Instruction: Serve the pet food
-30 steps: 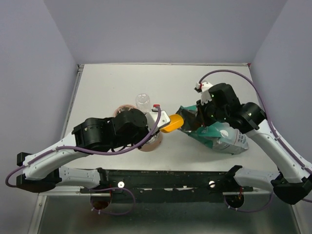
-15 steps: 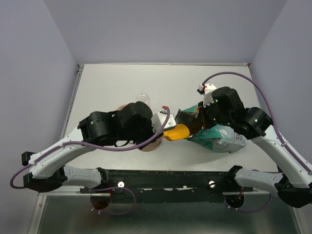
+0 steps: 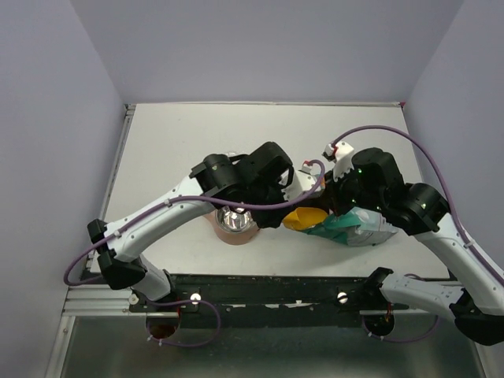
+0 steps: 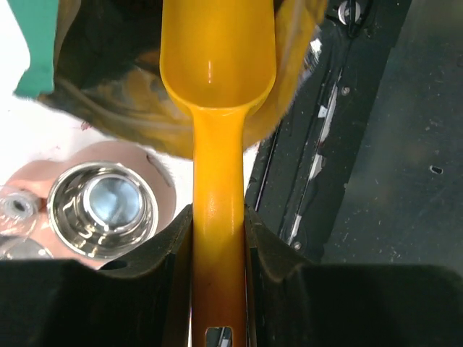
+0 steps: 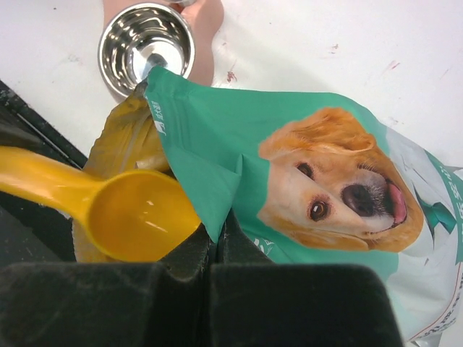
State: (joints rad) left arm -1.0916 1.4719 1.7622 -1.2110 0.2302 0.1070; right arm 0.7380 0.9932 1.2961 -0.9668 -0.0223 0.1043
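A yellow plastic scoop (image 4: 217, 65) is clamped by its handle in my left gripper (image 4: 217, 220), its empty cup at the open mouth of the bag (image 4: 108, 79). Seen from above, the scoop (image 3: 305, 218) lies between the steel bowl (image 3: 236, 221) and the teal-green bag (image 3: 354, 228). My right gripper (image 5: 219, 228) is shut on a folded edge of the bag (image 5: 217, 137), which shows a dog's face, and holds the mouth open beside the scoop (image 5: 141, 215). The pet food is hidden; none shows in the scoop or in the bowl (image 5: 147, 45).
The steel bowl (image 4: 103, 210) sits on a pinkish base (image 4: 123, 155) and looks empty. A small clear container (image 4: 14, 208) lies next to it. A black rail (image 3: 268, 287) runs along the table's near edge, just below the scoop and bag.
My left arm has swung right and forward, carrying the scoop from beside the bowl to the bag's mouth and uncovering the bowl. The right gripper kept its hold on the bag, which shifted slightly.
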